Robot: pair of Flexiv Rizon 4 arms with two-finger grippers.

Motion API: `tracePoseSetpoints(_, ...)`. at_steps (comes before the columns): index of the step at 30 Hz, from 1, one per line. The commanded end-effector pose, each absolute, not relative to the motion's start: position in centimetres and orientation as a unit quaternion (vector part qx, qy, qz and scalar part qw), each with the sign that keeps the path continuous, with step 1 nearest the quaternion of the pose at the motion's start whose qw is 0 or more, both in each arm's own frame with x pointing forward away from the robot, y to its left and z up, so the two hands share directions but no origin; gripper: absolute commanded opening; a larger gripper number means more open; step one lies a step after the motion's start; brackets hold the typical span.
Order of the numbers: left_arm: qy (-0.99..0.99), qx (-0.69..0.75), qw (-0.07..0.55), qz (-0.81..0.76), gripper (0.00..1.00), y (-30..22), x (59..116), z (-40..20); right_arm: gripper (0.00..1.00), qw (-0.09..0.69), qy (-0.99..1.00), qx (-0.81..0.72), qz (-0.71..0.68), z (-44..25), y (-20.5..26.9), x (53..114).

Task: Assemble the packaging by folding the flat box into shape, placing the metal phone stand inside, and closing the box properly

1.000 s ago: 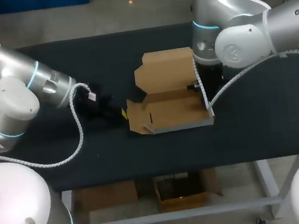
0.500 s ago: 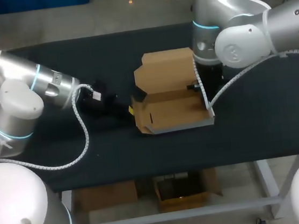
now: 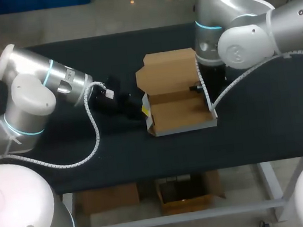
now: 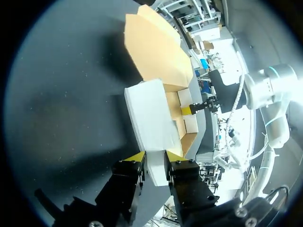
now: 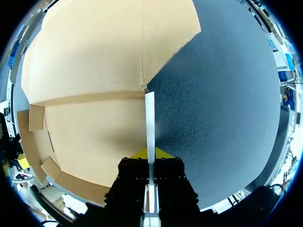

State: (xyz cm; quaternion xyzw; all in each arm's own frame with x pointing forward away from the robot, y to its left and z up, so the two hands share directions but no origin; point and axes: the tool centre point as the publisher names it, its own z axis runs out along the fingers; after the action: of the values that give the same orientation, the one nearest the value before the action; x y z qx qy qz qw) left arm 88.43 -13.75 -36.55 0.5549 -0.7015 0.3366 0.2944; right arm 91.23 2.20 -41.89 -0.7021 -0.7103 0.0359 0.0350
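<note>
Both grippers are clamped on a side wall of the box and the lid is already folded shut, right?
Wrong on one point: the head view shows the lid open, folded back behind the box. The left gripper does clamp its left wall and the right gripper its right wall.

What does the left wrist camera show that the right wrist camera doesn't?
Only left wrist: the left gripper clamping the white-faced side flap, with the right gripper across the cardboard box. Only right wrist: the right side wall edge-on in that gripper's grip. Both: the box, lid open, on the black table.
</note>
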Motion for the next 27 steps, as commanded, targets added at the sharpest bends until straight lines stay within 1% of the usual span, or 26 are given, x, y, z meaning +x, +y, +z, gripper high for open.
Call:
tracePoseSetpoints(1, -0.705, 0.557, 0.291, 0.328, 0.25, -14.8, 88.7, -36.6, 0.00, 0.035, -0.710, -0.702, 0.036, -41.9, 2.3, 91.2)
tracePoseSetpoints(7, -0.706, 0.573, 0.270, 0.316, 0.30, -15.7, 88.6, -36.5, 0.00, 0.035, -0.710, -0.702, 0.036, -41.9, 2.3, 91.2)
tracePoseSetpoints(16, -0.705, 0.591, 0.251, 0.301, 0.31, -16.5, 88.7, -36.6, 0.00, 0.035, -0.710, -0.702, 0.036, -41.9, 2.3, 91.2)
tracePoseSetpoints(27, -0.700, 0.631, 0.205, 0.264, 0.34, -17.4, 89.1, -37.1, 0.00, 0.035, -0.710, -0.702, 0.036, -41.9, 2.3, 91.2)
